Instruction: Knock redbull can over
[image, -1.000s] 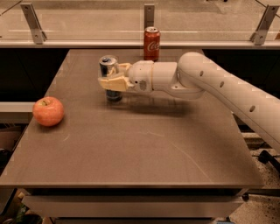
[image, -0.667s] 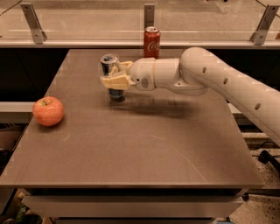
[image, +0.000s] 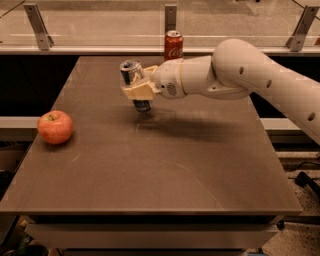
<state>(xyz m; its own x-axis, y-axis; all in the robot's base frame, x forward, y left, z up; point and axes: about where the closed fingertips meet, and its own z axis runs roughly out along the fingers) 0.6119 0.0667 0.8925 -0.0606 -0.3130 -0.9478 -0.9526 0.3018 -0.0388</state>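
The redbull can (image: 131, 72) is slim and silver-and-blue, and stands at the back middle of the brown table (image: 150, 175). It leans, with its silver top tipped to the left and its base (image: 143, 106) at the table surface. My gripper (image: 136, 91) reaches in from the right and sits against the can's middle, hiding that part. The white arm (image: 240, 75) stretches away to the right edge of the camera view.
A red Coca-Cola can (image: 173, 45) stands upright at the table's back edge, just behind the gripper. A red apple (image: 55, 127) lies near the left edge. A glass barrier with metal brackets (image: 170, 17) runs behind the table.
The gripper and the redbull can have shifted a little to the right together. The can now leans more. The apple and the Coca-Cola can have not moved.
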